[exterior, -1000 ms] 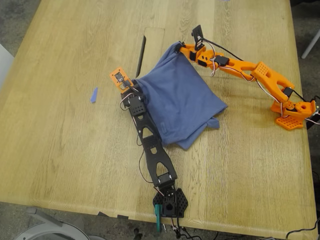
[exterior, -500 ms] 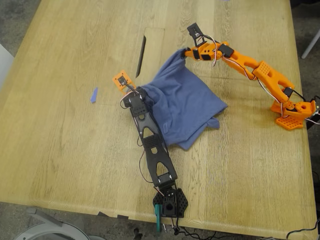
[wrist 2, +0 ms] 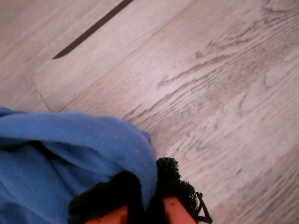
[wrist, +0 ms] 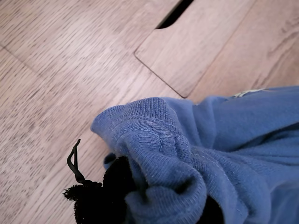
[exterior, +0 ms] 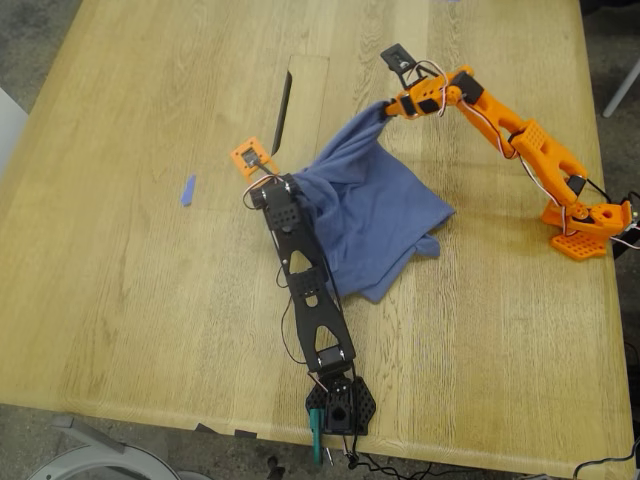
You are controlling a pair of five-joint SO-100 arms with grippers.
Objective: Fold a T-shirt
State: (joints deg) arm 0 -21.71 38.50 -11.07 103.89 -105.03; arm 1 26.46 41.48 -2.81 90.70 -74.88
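Note:
The slate-blue T-shirt (exterior: 370, 215) lies bunched on the wooden table, with two of its edges lifted. My first gripper (exterior: 290, 187), on the black arm, is shut on a ribbed hem of the T-shirt (wrist: 187, 154); its black pads (wrist: 100, 196) pinch the cloth at the shirt's edge toward the exterior view's left. My second gripper (exterior: 388, 106), on the orange arm, is shut on another edge of the T-shirt (wrist 2: 70, 149) and holds it above the table at the far side. Its foam-tipped orange fingers (wrist 2: 175, 207) clamp the fabric. The chest print is hidden.
A small blue tape strip (exterior: 187, 190) lies toward the exterior view's left. A rectangular cut-out panel with a dark slot (exterior: 283, 110) sits in the table just behind the shirt. The orange arm's base (exterior: 585, 225) and the black arm's base (exterior: 340, 405) stand near the table edges.
My second gripper rose and swung toward the exterior view's right, pulling its shirt edge up and stretching the cloth. My first gripper shifted slightly to the right, still holding the hem.

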